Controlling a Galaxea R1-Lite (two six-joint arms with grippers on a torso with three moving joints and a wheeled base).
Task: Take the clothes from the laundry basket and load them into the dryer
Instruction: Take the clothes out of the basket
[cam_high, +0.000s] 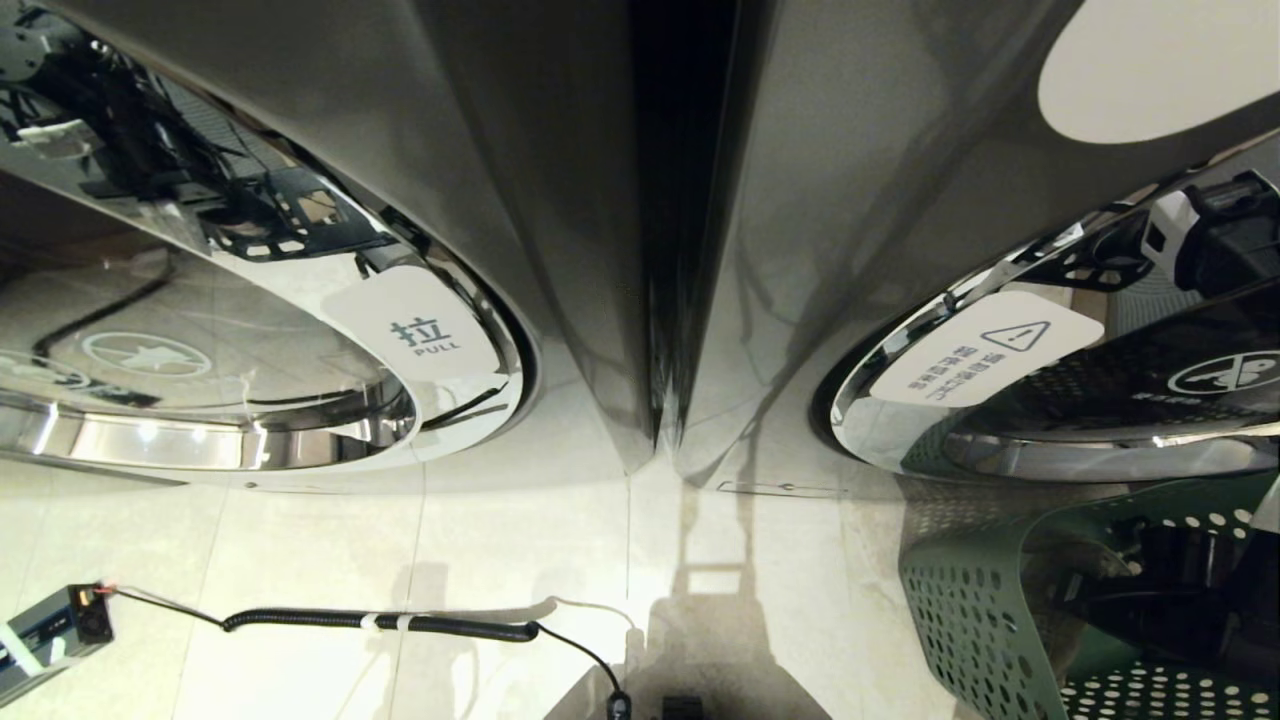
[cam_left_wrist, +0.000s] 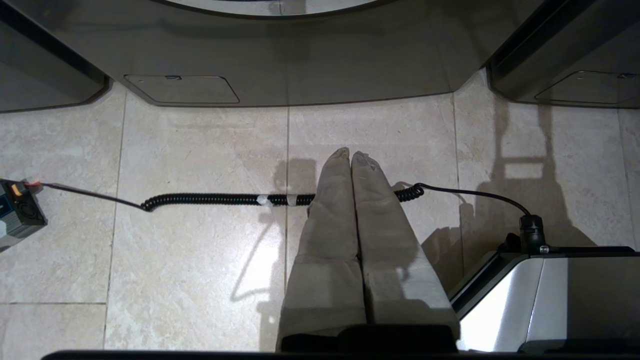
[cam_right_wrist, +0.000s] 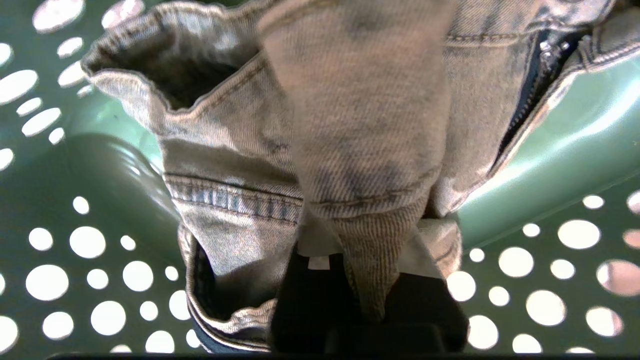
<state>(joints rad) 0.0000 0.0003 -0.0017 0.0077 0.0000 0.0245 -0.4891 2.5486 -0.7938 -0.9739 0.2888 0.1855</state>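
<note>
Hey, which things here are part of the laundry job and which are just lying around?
Part of the job:
- denim garment, clamped in the right gripper
- green laundry basket
- dryer door

Just lying about:
- coiled black cable on the floor
- small power box
- left gripper, parked, shut

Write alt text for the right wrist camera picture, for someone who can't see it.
Close up, the right gripper is shut on a fold of faded denim jeans, the cloth bunched between its jaws and filling most of the frame. Behind the jeans is the green laundry basket, its wall dotted with round holes, and a zipper shows at one edge of the denim.
</note>
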